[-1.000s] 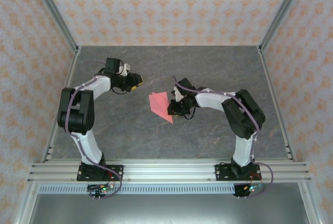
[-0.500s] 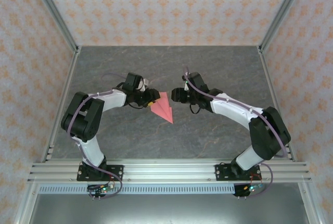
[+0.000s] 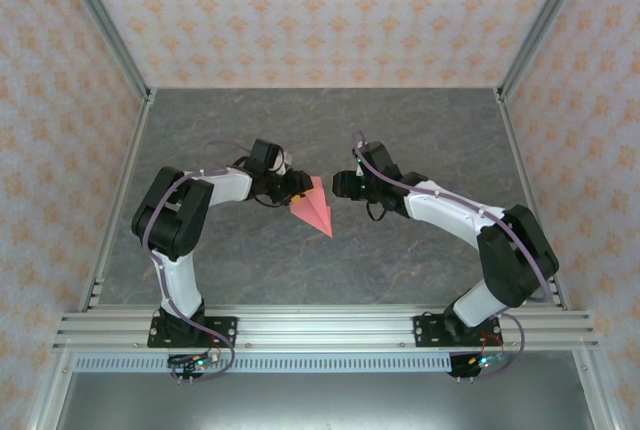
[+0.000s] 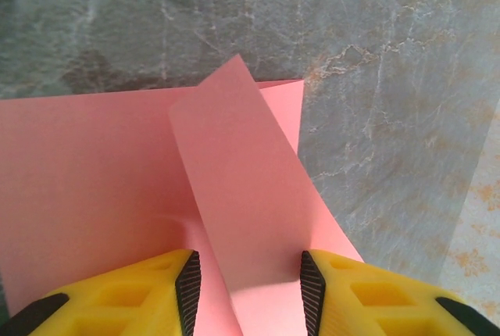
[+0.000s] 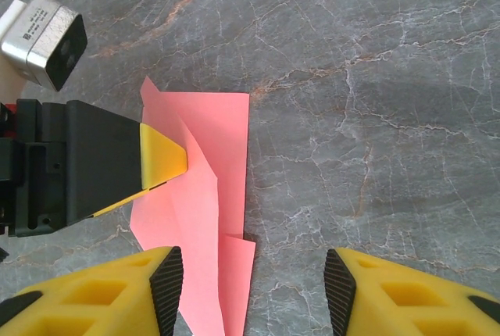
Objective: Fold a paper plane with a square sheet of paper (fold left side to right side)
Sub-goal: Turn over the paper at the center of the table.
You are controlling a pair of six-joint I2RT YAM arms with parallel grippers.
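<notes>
1. The salmon-pink paper plane (image 3: 313, 208), already partly folded into a pointed dart, lies flat on the grey marbled table (image 3: 420, 130) between the two arms. Its tip points toward the near edge.
2. The left gripper (image 3: 297, 190) sits at the paper's left edge. In the left wrist view its jaws stand apart, and a narrow folded flap (image 4: 234, 180) runs up between them. The hand is released and pinches nothing. The flap's edges come close to both pads, but I cannot tell whether they touch.
3. The right wrist view shows one yellow fingertip (image 5: 166, 156) of the left gripper low on the sheet, right where the layers overlap. It is probably placed there to pin the fold down and sharpen the crease, not to lift anything.
4. The right gripper (image 5: 251, 273) hovers just above the paper's right edge with its fingers partly open, holding nothing. That position seems to leave room for the left side to come across while keeping the gripper near enough to steady the sheet.
5. The flap does not look fully flat, so the crease likely needs more pressing.
</notes>
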